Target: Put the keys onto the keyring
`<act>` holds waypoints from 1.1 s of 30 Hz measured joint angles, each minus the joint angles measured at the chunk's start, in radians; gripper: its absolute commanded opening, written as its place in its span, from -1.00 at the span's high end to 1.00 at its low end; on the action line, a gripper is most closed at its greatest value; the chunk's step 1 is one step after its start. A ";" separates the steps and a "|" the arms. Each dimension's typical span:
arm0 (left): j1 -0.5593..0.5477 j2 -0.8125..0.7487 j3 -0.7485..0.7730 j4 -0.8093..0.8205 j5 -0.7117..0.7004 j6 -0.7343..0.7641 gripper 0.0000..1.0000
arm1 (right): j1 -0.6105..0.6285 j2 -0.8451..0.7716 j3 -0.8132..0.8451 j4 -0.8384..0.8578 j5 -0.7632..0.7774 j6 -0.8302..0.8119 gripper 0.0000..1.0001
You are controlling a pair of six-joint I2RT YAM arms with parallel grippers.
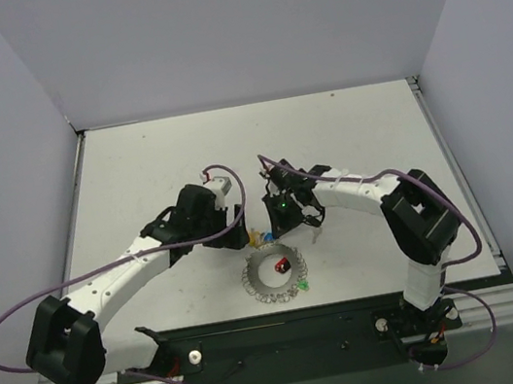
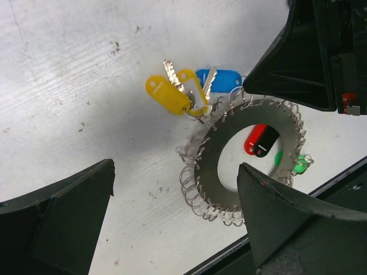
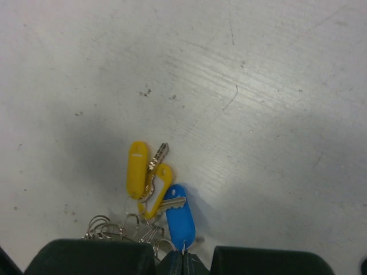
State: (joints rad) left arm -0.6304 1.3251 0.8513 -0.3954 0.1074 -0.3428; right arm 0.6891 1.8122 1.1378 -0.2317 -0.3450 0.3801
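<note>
Inside keyring's (image 2: 213, 150) hollow centre, red key (image 2: 261, 140); green key (image 2: 299, 166) at its rim, partly hidden; left claw (image 2: 175, 172) spread wide, right claw (image 3: 183, 262) closed tight at blue key (image 3: 180, 220).

The scuffed white tabletop (image 1: 135, 173) carries a silvery keyring (image 1: 264, 289) lying flat near the middle of its near edge. Yellow keys (image 2: 166, 94) and a blue key (image 2: 221, 77) lie at the ring's far-left rim. A red key (image 2: 261, 139) lies inside its opening and a green key (image 2: 298, 164) at its near-right rim.

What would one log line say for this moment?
left gripper: open, near keyring | right gripper: shut at tip of blue key | red key: inside keyring | yellow keys: beside rim
</note>
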 measured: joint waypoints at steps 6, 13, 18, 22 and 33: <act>0.004 -0.209 -0.007 0.029 0.026 0.031 -0.95 | 0.000 -0.210 -0.004 0.016 -0.016 -0.072 1.00; 0.004 -0.371 -0.007 0.097 0.146 0.073 -0.84 | 0.005 -0.434 -0.040 0.077 -0.121 -0.149 1.00; 0.004 -0.386 -0.007 0.118 0.253 0.102 -0.73 | 0.008 -0.526 -0.092 0.113 -0.212 -0.177 1.00; 0.004 -0.396 -0.006 0.143 0.335 0.116 -0.54 | 0.019 -0.587 -0.117 0.124 -0.296 -0.186 1.00; 0.001 -0.391 0.013 0.245 0.598 0.126 -0.23 | 0.034 -0.706 -0.149 0.207 -0.477 -0.194 1.00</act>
State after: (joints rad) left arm -0.6292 0.9340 0.8639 -0.1501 0.7052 -0.2165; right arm 0.7227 1.1057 0.9886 -0.0250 -0.8219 0.1864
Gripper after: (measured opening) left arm 0.657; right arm 0.027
